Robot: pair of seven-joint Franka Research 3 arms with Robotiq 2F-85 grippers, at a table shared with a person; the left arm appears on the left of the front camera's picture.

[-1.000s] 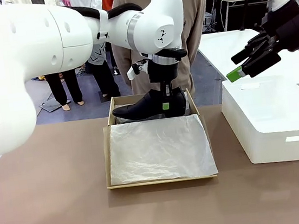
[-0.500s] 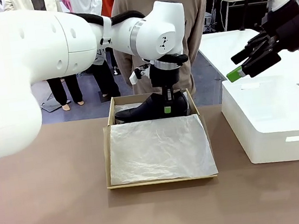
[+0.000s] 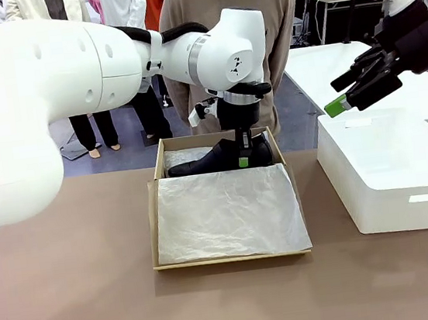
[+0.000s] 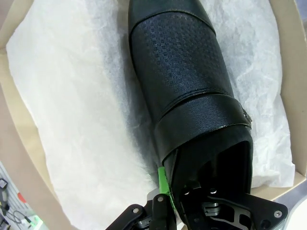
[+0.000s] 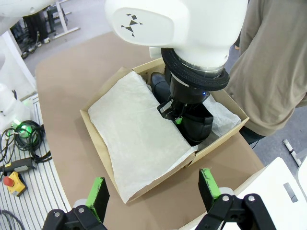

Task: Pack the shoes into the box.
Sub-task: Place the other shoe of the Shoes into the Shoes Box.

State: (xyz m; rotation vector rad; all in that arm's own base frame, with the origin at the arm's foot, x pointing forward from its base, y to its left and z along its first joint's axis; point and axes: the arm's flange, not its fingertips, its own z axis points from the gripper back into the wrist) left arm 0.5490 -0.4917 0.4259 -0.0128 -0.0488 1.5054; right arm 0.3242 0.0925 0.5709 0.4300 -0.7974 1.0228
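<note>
Brown bench [image 3: 75,302] carries a white box [image 3: 388,178] at the right and the tan box [image 3: 155,214], lined with tissue paper [image 3: 228,213], in the middle before a person [image 3: 228,18]. The front view shows one black shoe [image 3: 206,159] low in the tan box's far end, with the right jaws spread and empty above the white box. The left wrist view adds the shoe's textured upper, strap and small buckle [image 4: 247,117]. It also shows the left jaws pinching the heel rim. Whether the sole touches the tissue is unclear.

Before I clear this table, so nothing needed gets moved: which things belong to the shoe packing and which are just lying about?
Job: black shoe, gripped by the left gripper; cardboard box; white tissue paper lining it.
Lying about: white box, right of it; right gripper, open, holding nothing.
</note>
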